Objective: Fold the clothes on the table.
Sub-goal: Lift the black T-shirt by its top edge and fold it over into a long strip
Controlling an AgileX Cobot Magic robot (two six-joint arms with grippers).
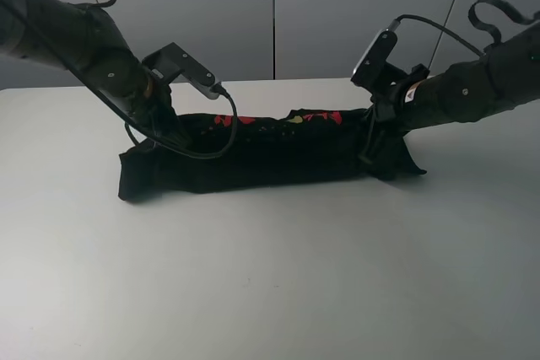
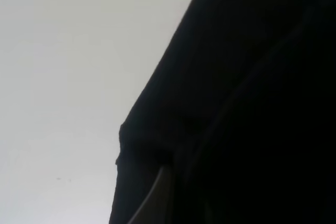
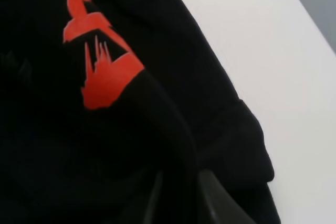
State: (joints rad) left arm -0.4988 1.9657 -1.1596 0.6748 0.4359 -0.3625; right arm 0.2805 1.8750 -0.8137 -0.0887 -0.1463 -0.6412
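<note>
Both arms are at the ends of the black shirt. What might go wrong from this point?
The left arm's cable drapes across the shirt and may snag the fold. Cloth hides both the left gripper and right gripper, so an uneven hold could let one end slip and bunch.

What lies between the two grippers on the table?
The black garment spans the whole stretch from the left gripper to the right gripper, shown in the exterior high view.

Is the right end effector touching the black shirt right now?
Touching. The right wrist view shows the black shirt draped over and pinched into the right end effector, with no gap between them.
</note>
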